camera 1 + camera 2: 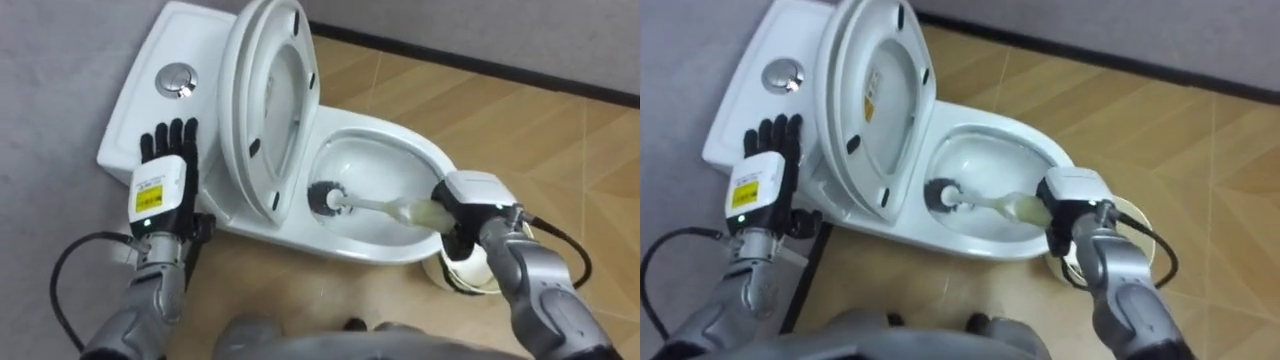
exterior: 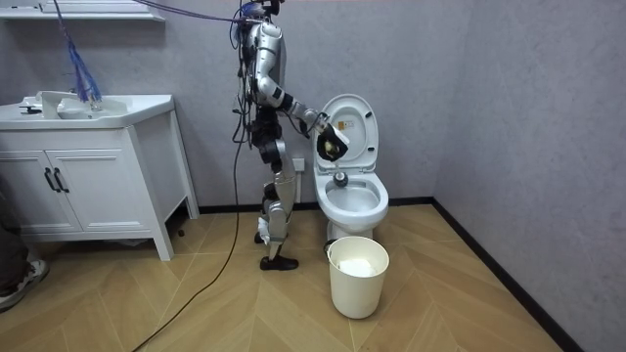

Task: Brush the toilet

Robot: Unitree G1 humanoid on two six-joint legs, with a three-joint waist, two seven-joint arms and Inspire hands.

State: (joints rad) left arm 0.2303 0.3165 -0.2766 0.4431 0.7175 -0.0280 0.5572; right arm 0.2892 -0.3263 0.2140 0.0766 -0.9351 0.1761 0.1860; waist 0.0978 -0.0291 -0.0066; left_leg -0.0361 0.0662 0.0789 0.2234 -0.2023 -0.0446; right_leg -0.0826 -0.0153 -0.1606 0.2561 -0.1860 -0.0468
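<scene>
Fingers [image 1: 177, 135] of left hand [image 1: 165, 185]: standing straight and close together, pointing toward 12 o'clock and holding nothing, in front of the cistern [image 1: 140, 100] at 9 o'clock from the raised seat and lid [image 1: 265, 110]; whether they are touching the porcelain cannot be told. Right hand [image 1: 478, 195]: hanging over the bowl's 3 o'clock edge, fingers curling round the pale handle of the toilet brush [image 1: 375, 207]. Toilet brush: lying nearly level across the toilet bowl [image 1: 340, 240], its dark bristle head [image 1: 325, 197] sitting inside the bowl at the 9 o'clock side, close under the raised seat, and its handle running out toward 3 o'clock into the right hand. Flush button [image 1: 177, 80]: sitting on top of the cistern. Waste bin [image 1: 470, 280]: cream, standing on the wooden floor [image 1: 560, 130] at 5 o'clock from the bowl, just below the right hand. Vanity cabinet [image 2: 88, 176]: standing at the room view's left. Robot: standing upright beside the toilet, on the room view's left of it.
</scene>
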